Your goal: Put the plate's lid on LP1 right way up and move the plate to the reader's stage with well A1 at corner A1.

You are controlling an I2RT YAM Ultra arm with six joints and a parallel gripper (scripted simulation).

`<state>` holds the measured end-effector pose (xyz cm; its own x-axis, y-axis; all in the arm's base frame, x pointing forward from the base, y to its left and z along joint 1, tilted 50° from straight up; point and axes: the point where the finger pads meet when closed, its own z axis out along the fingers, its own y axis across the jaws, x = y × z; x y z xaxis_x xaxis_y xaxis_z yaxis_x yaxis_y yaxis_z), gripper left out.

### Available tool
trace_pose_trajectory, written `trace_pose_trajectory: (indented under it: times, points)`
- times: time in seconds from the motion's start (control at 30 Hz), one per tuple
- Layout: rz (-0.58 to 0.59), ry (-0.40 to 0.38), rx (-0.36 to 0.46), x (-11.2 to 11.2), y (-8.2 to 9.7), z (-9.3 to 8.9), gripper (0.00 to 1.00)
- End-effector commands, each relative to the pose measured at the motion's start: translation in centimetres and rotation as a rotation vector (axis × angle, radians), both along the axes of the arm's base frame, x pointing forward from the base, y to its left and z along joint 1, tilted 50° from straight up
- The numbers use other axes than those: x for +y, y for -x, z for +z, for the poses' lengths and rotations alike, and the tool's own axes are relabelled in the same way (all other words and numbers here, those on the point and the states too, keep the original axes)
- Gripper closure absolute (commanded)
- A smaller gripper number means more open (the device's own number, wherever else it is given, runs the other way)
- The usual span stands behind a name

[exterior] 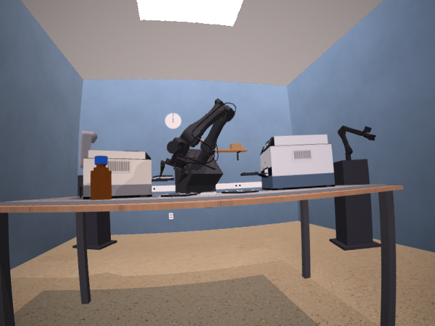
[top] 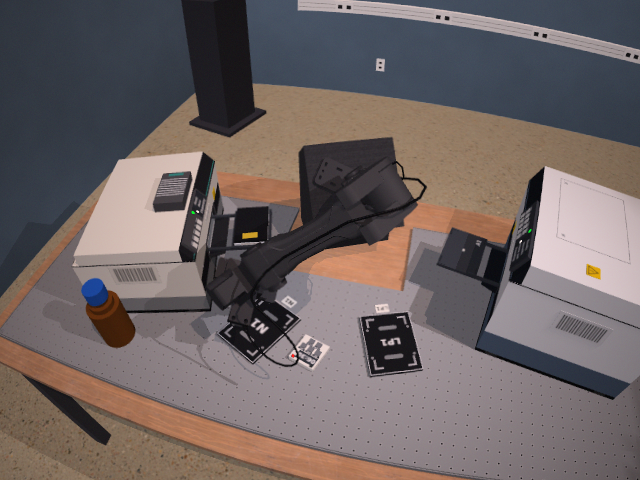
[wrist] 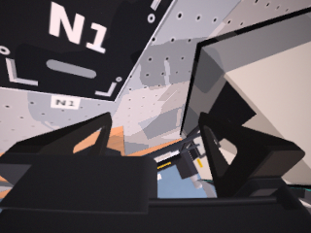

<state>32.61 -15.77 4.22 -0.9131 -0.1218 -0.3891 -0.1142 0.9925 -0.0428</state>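
Note:
The lidded plate [top: 251, 222], dark with a yellow label, sits on the dispenser's stage [top: 221, 232] at the left. The dispenser [top: 139, 217] [exterior: 119, 173] is a white box. My gripper [top: 241, 319] [exterior: 162, 167] [wrist: 155, 116] is open and empty. It hangs low over the N1 pad [top: 263, 335] [wrist: 73, 49], just in front of the dispenser's front corner [wrist: 253, 83] and below the stage. The LP1 pad [top: 390, 343] lies bare to the right. The reader [top: 573, 242] [exterior: 298, 161] stands at the far right, and its stage [top: 465, 252] [exterior: 251, 173] carries nothing.
A brown bottle with a blue cap [top: 107, 313] [exterior: 100, 178] stands at the dispenser's front left corner. A small white card [top: 310, 352] lies between N1 and LP1. A black wedge block [top: 315, 155] stands behind the arm.

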Motion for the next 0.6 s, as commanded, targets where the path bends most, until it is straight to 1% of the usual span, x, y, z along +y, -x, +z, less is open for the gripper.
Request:
trace_pose_trajectory:
  times: [0.0,0.03,0.07,0.1,0.13,0.2,0.23,0.27,0.3,0.33,0.4,0.43,0.53,0.57]
  points:
    - [-0.011,-0.026,0.015,-0.3,2.0,-0.2,0.00]
    - [-0.011,-0.026,0.015,-0.3,2.3,-0.4,0.00]
    - [-0.011,-0.011,-0.006,-0.7,2.1,-0.5,0.00]
    - [-0.019,-0.069,0.059,-0.2,3.2,-2.0,0.00]
    - [-0.026,-0.065,0.038,-1.1,2.3,-1.0,0.00]
    - [-0.041,-0.108,0.066,-1.2,3.0,-1.4,0.00]
    - [-0.043,-0.115,0.071,-1.2,3.4,-1.6,0.00]
    - [-0.044,-0.138,0.100,-0.3,4.9,-2.8,0.00]
    - [-0.043,-0.119,0.076,-0.5,4.9,-2.1,0.00]
    - [-0.043,-0.119,0.076,-0.5,5.3,-2.3,0.00]
    - [-0.043,-0.119,0.076,-0.5,5.3,-2.3,0.00]
    - [-0.051,-0.137,0.081,-1.3,4.7,-2.4,0.00]
    - [-0.076,-0.207,0.115,-1.2,5.8,-3.0,0.00]
    - [-0.079,-0.215,0.119,-1.2,6.2,-3.2,0.00]
